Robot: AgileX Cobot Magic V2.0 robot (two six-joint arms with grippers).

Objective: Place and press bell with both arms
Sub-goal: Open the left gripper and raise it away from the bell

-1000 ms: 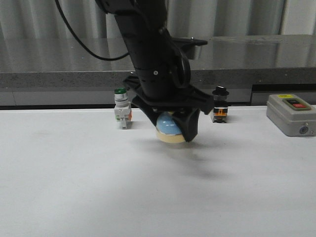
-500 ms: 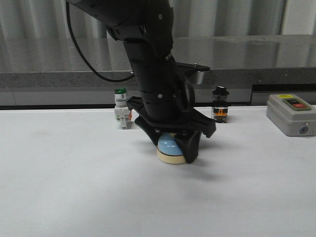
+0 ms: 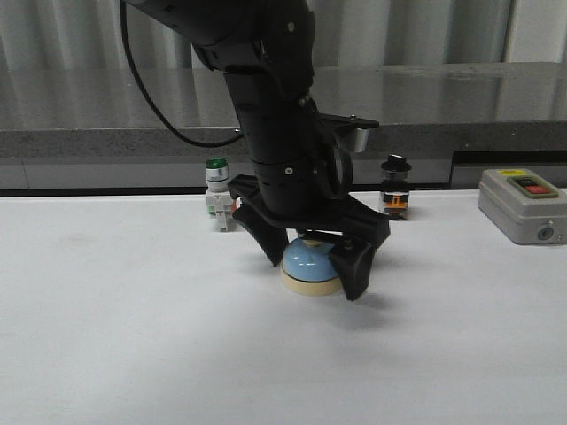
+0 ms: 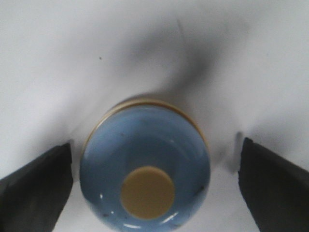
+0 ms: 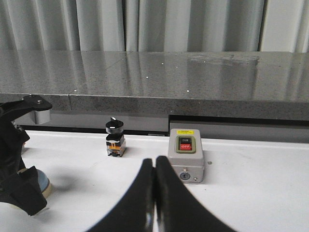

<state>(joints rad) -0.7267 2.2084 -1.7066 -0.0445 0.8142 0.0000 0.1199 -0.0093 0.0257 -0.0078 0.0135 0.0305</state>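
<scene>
The bell [image 3: 310, 264], a light-blue dome with a cream base and cream button, stands on the white table. My left gripper [image 3: 314, 273] is right above it, open, one finger on each side and apart from it. In the left wrist view the bell [image 4: 145, 169] sits between the two black fingers [image 4: 38, 188], with a gap on both sides. My right gripper [image 5: 155, 164] is shut and empty, well above the table to the right; it is out of the front view. An edge of the bell [image 5: 44, 184] shows beside the left arm [image 5: 14, 164].
A green-capped white switch [image 3: 217, 197] and a black-knobbed switch [image 3: 394, 190] stand at the table's back edge. A grey box with a red button [image 3: 524, 205] sits at the back right, just beyond my right gripper [image 5: 186, 159]. A grey stone ledge [image 3: 496, 133] runs behind.
The left gripper brought the bell down onto the table, then opened its jaws and let it go. The bell now stands free.
</scene>
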